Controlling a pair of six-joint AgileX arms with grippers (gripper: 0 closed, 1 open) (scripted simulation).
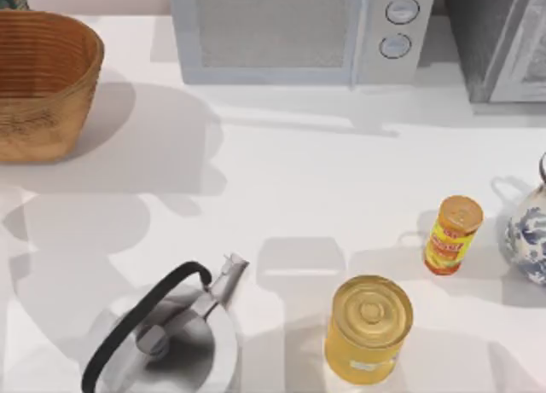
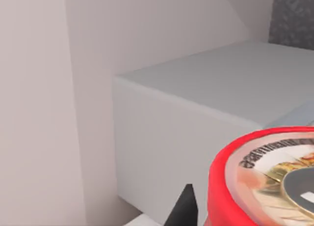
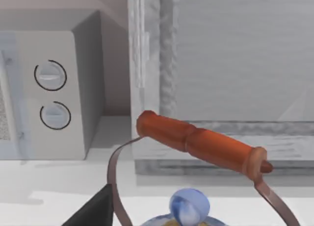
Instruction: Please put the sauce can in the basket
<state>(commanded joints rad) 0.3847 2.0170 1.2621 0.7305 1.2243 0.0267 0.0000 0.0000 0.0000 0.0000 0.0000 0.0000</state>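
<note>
The sauce can [image 2: 265, 177], red-rimmed with a printed silvery top, is very close in the left wrist view. My left gripper [image 2: 211, 213] is shut on it and holds it up in the air. One black fingertip [image 2: 184, 206] shows beside the can's red wall. Behind it are the microwave's [image 2: 196, 118] side and top. The orange-brown wicker basket [image 1: 43, 82] stands at the table's far left in the top view. My right gripper [image 3: 98, 209] hangs just above a blue-and-white teapot [image 1: 529, 231] at the table's right edge.
A slim orange-yellow can [image 1: 453, 234] stands right of centre, and a large gold can [image 1: 368, 326] near the front. A steel kettle [image 1: 162, 342] with a black handle sits front left. The microwave [image 1: 299, 31] lines the back. The teapot's orange handle [image 3: 201, 142] is close under the right wrist.
</note>
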